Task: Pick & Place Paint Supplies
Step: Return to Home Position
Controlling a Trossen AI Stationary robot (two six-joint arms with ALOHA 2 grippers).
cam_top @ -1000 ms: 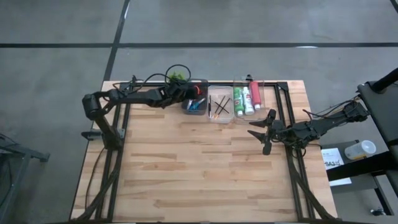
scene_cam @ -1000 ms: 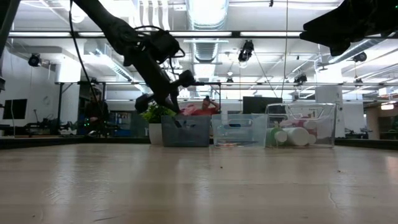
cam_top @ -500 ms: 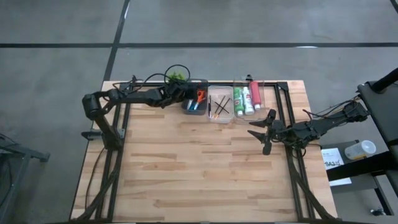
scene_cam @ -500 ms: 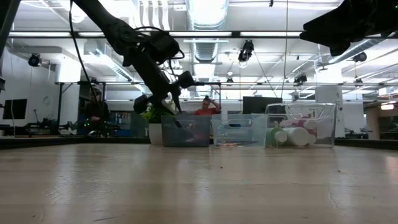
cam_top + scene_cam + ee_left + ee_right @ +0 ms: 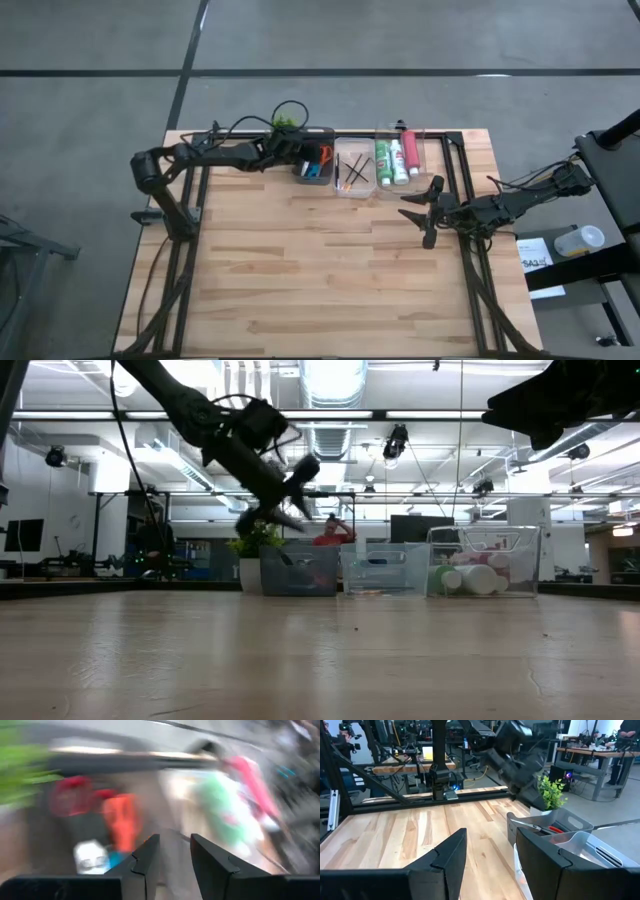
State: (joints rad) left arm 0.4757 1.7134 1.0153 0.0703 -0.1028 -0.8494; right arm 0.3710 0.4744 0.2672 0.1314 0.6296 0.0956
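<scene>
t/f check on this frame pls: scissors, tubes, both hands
1. The orange scissors lie in the black bin. True.
2. The left hand grips a brush. False: it is open and empty, raised by the black bin.
3. The paint tubes sit in the end clear bin. True.
4. The right hand is shut over the black bin. False: it is open, over bare table short of the tube bin.

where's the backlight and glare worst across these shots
Low view: ceiling lights behind leave the left arm a dark silhouette, with sheen on the table; high view: even light, no strong shadows; right wrist view: evenly lit wood.
</scene>
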